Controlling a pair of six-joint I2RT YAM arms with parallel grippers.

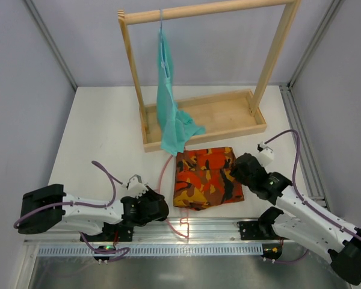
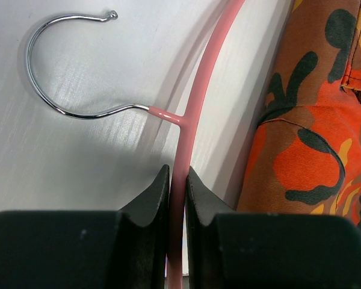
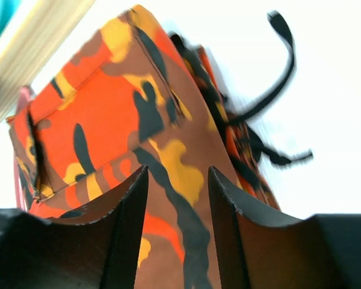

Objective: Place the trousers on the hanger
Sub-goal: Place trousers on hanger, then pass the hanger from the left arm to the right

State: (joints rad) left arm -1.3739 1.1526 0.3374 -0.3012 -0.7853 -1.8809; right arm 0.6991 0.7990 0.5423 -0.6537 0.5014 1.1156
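Note:
The camouflage trousers [image 1: 206,177] lie folded on the white table in front of the wooden rack. The pink hanger [image 1: 164,168] lies flat at their left edge. My left gripper [image 2: 178,171] is shut on the hanger's pink arm [image 2: 195,90], just below the joint where the metal hook [image 2: 48,90] branches off; the trousers [image 2: 307,138] lie to its right. My right gripper [image 3: 177,171] is at the trousers' right edge, open, its fingers above the trousers [image 3: 168,138] with nothing between them. A black drawstring [image 3: 277,78] trails off the waistband. That view is blurred.
A wooden rack [image 1: 271,66] with a tray base [image 1: 228,117] stands at the back. A teal garment [image 1: 168,102] hangs from its top rail, its hem reaching the table by the trousers' far left corner. A metal rail [image 1: 222,224] runs along the near edge.

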